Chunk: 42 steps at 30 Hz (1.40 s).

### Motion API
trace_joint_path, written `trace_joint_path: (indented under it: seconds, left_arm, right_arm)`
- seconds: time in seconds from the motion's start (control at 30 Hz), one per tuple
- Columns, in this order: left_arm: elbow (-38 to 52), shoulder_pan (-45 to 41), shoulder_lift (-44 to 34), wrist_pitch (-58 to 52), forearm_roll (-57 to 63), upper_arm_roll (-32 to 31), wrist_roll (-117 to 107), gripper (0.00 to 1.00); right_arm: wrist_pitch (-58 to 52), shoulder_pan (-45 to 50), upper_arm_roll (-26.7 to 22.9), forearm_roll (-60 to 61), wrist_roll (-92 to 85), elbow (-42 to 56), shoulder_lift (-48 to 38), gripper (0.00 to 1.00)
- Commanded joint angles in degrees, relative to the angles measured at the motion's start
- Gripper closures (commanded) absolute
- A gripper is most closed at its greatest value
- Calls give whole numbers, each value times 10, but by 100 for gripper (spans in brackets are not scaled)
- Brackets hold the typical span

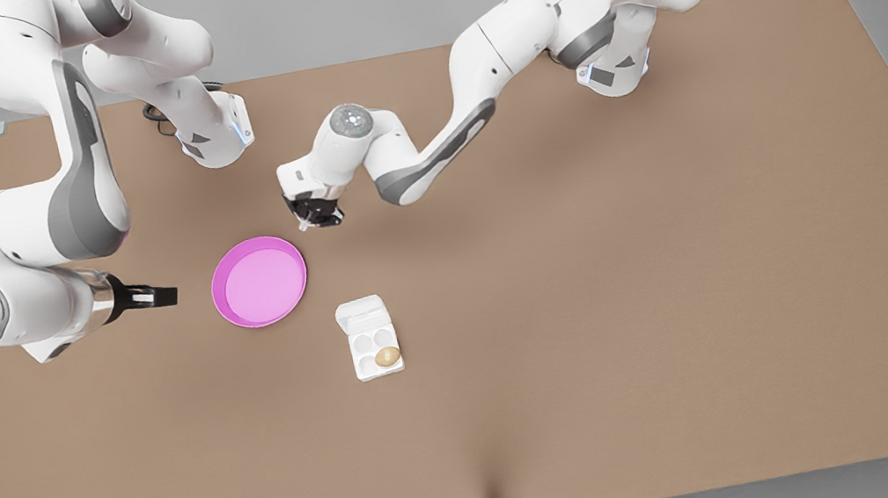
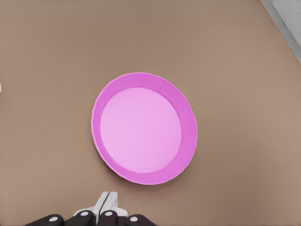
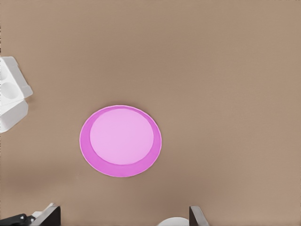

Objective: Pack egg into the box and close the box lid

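Brown tabletop (image 1: 595, 305) runs bare from edge to edge, with everything gathered left of its middle in the front view. The egg (image 1: 387, 356) already sits in the egg carton (image 1: 363, 370), in the cup at the tray's near corner on the front view's right; the other three cups are empty. The carton lid (image 1: 361, 313) lies folded back flat on the far side of the tray, toward the arms, so packing looks done and closing the lid is what remains.

Just beyond the carton, toward the table's far edge and the front view's left, rests an empty pink plate (image 1: 218, 295), apart from the carton.

The right gripper (image 1: 316, 213) hangs over the table just past the plate's far side, fingers spread wide and holding nothing. Its wrist view takes in the plate and a corner of the carton (image 3: 9, 94), so it seems the better placed to reach the flap.

The left gripper (image 1: 164, 295) points down at the table beside the plate, its fingers (image 2: 104, 203) pressed together on nothing. It appears to be waiting.
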Motion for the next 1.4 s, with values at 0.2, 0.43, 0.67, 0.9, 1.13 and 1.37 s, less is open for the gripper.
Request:
trace_joint_path:
  seconds: [0.2, 0.43, 0.67, 0.9, 1.13, 1.37]
  left_arm:
    - [10, 2, 1, 0, 6, 26, -2, 79]
    - [42, 3, 32, 8, 6, 41, -1, 79]
    - [91, 2, 73, 29, 5, 50, -34, 79]
    - [97, 33, 97, 44, 5, 54, -13, 79]
    - [122, 54, 109, 47, 5, 54, 5, 79]
    - [122, 74, 105, 42, 3, 40, 5, 79]
  right_arm:
    - [0, -2, 1, 0, 0, 0, 4, 0]
    - [0, -2, 0, 0, 0, 0, 8, 0]
    - [-12, 14, 1, -1, 0, 0, 7, 0]
    - [-13, 21, 2, -1, 0, -1, 13, 0]
    - [-12, 21, 2, -2, 0, -1, 20, 0]
    - [-17, 29, 2, -5, 0, -2, 25, 0]
